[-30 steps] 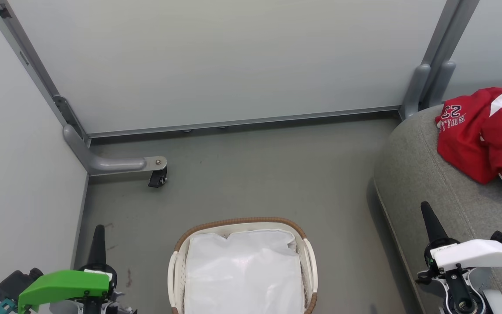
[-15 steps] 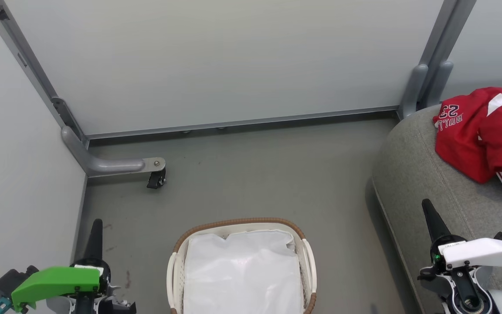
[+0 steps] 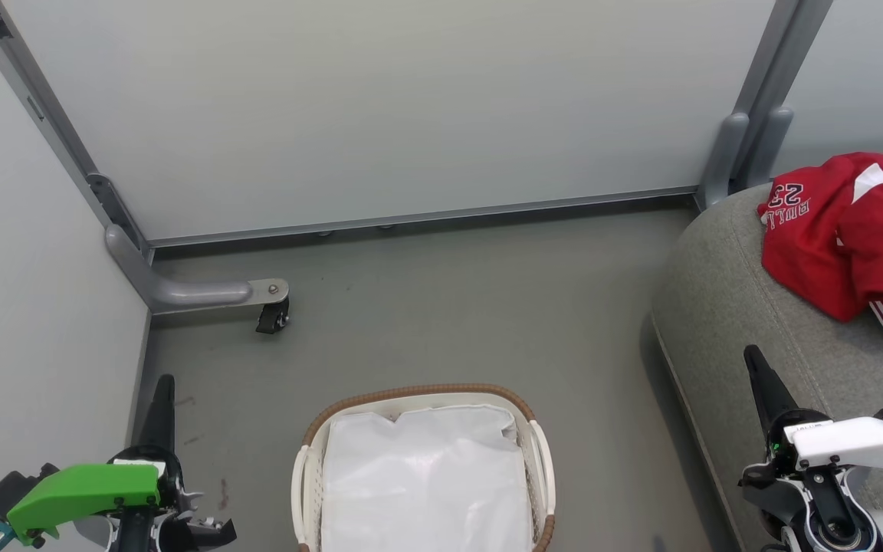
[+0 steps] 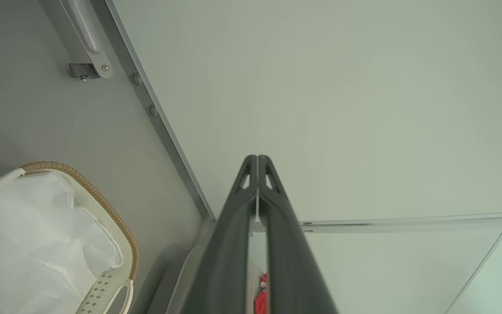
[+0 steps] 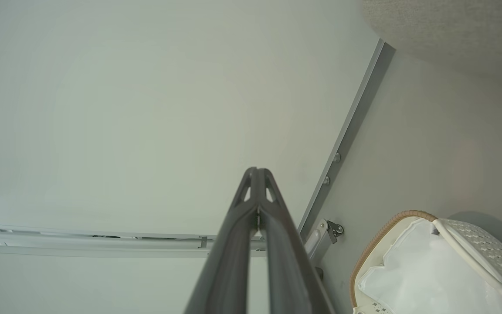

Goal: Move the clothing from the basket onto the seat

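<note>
The red clothing lies on the grey seat, well beyond the right gripper. Both grippers' fingers are pressed together, holding nothing; the left gripper flanks the basket.

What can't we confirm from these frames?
- Head view: clothing cut off by the right edge; garment count unclear.
- Head view: basket near end cut by the bottom edge; its liner hides anything beneath.
- Left wrist view: fingers of the left gripper cover most of a red scrap.
</note>
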Controlling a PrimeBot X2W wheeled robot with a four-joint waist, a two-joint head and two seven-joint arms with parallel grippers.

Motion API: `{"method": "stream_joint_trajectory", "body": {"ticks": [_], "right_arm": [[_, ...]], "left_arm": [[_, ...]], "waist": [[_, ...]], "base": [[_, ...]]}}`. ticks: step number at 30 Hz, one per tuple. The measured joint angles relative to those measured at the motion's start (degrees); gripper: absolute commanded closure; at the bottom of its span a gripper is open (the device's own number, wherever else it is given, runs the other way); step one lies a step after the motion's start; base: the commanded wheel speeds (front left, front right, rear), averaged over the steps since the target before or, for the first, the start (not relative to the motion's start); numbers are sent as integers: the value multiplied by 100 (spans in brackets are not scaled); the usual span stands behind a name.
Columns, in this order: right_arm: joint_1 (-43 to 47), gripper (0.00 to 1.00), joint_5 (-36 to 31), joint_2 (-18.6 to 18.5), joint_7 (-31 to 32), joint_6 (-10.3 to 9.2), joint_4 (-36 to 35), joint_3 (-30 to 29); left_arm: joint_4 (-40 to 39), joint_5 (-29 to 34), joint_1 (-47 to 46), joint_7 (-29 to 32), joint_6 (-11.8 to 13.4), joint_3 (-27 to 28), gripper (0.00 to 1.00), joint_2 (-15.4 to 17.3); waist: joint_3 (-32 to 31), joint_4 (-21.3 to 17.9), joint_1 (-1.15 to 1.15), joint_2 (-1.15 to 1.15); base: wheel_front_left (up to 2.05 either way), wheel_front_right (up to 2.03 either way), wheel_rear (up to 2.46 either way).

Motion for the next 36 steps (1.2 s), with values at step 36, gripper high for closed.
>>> {"method": "stream_joint_trajectory", "body": {"ticks": [36], "right_arm": [[13, 100, 959, -9, 253, 0, -138, -76]], "left_arm": [[-102, -871, -117, 249, -30, 136, 100, 1]], "waist": [[-21, -54, 0, 0]], "base": [[0, 0, 0]]}}
